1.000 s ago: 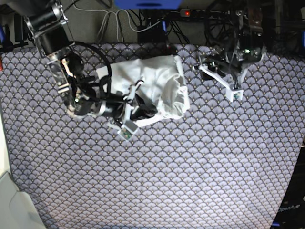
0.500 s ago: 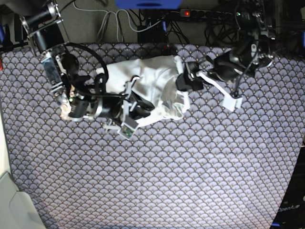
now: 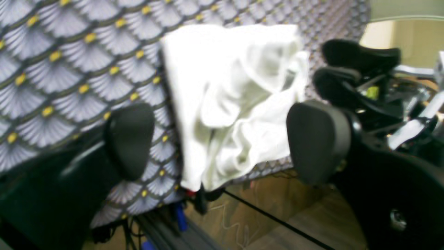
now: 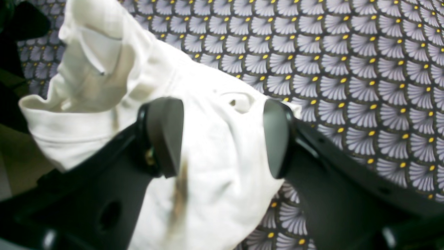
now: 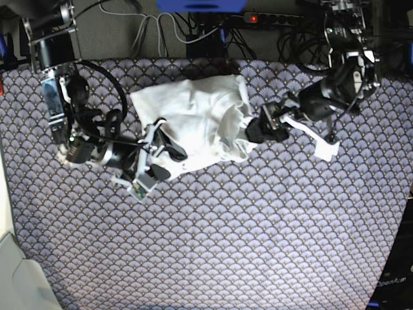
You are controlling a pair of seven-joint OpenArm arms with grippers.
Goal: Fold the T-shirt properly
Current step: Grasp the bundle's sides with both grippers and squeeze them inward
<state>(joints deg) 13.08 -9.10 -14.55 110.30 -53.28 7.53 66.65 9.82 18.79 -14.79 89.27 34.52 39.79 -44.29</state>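
- I find no brand, label or readable writing on anything in view; faint marks at the lower right corner of the base view are too small for me to read.
- No containers appear. The T-shirt (image 5: 197,119) lies bunched and partly folded on the scale-patterned cloth (image 5: 258,226), toward its far edge, between the two arms.
- Right gripper (image 4: 222,139): I see its fingers (image 4: 166,135) spread apart, one on either side of a white fold. The cloth passes between them, yet neither pad is pressed shut on it. In the base view this gripper sits at the shirt's near left corner.
- Left gripper (image 3: 222,139): its fingers (image 3: 130,139) stand wide, with the rumpled shirt edge beyond the gap. I cannot tell whether either pad touches the fabric. In the base view it sits just beside the shirt's right edge.
- The left wrist view is blurred. A brownish streak (image 4: 180,194) on the shirt is hard to make out; it may be a shadow or a stain.
- A power strip (image 5: 271,18) and tangled cables (image 5: 155,29) are cut off by the top edge.
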